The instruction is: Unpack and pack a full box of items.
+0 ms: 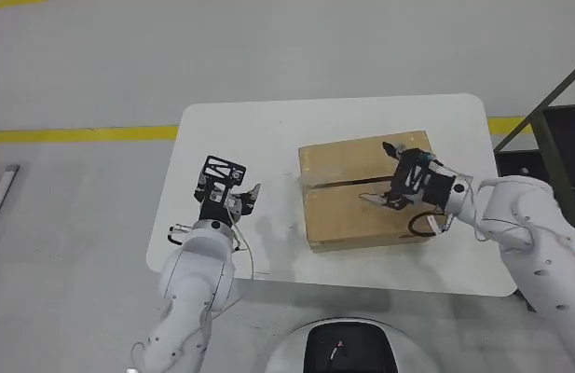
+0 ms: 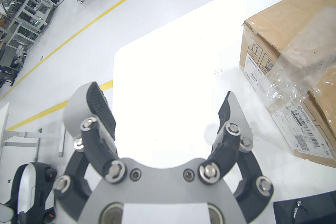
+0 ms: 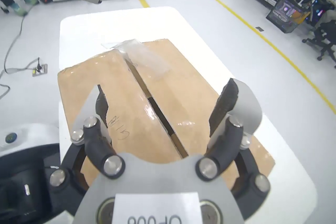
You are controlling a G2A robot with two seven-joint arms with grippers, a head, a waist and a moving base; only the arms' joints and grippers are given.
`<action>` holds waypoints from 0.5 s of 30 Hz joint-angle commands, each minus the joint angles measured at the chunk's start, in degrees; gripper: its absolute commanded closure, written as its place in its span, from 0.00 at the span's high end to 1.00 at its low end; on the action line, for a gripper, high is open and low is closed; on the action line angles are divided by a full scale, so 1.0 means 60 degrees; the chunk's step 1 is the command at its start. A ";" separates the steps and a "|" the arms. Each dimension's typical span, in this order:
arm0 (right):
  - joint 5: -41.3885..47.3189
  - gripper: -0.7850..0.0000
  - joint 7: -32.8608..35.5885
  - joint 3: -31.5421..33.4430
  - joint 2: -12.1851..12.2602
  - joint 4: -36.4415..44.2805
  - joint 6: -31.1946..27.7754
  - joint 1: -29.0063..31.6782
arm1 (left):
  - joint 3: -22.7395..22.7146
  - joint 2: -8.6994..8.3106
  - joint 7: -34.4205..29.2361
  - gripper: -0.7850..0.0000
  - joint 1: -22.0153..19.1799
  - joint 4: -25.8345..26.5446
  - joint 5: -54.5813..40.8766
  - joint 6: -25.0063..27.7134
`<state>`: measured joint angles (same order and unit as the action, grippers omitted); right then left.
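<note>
Right gripper (image 1: 378, 173) (image 3: 165, 93) is spread wide w/ nothing between the fingers. It sits over the right part of the cardboard box (image 1: 343, 224) (image 3: 183, 104), one finger on each side of the seam (image 1: 343, 183) (image 3: 157, 109) between the two top flaps. Can't tell if it's touching the cardboard.

Left gripper (image 1: 227, 191) (image 2: 160, 93) is also wide open and holding nothing, above bare table (image 1: 268, 140) (image 2: 170, 64) on the left, apart from the box's left side.

The box (image 2: 288, 25) sits right of the table's middle, flaps down, w/ a thin dark gap running left-right along the seam. Clear tape (image 3: 147, 57) (image 2: 288, 72) is stuck over the left end of the seam and hangs crinkled down the left side. That side also has printed labels (image 2: 302, 120) w/ barcodes.

White table w/ rounded corners, and a yellow floor line (image 1: 82, 133) runs past its far side.
</note>
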<state>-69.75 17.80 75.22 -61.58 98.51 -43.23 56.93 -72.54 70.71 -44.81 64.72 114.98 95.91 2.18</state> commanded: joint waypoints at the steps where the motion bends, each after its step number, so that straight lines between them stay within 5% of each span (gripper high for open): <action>1: -0.0814 1.00 -0.0115 -0.0442 -0.0039 -0.0044 0.0016 -0.0327 | 0.0000 0.0000 0.0000 1.00 0.0000 0.0000 0.0000 0.0000; 5: -0.1831 0.78 -0.0338 -0.1210 -0.0144 -0.0434 0.0163 -0.0997 | 0.0000 0.0000 0.0000 1.00 0.0000 0.0000 0.0000 0.0000; 15: -0.3112 0.64 -0.0558 -0.2640 -0.0426 -0.1267 0.0420 -0.2192 | 0.0000 0.0000 0.0000 1.00 0.0000 0.0000 0.0000 0.0000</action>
<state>-88.14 14.45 59.93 -64.02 91.35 -40.66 44.30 -72.54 70.71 -44.81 64.72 114.98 95.91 2.18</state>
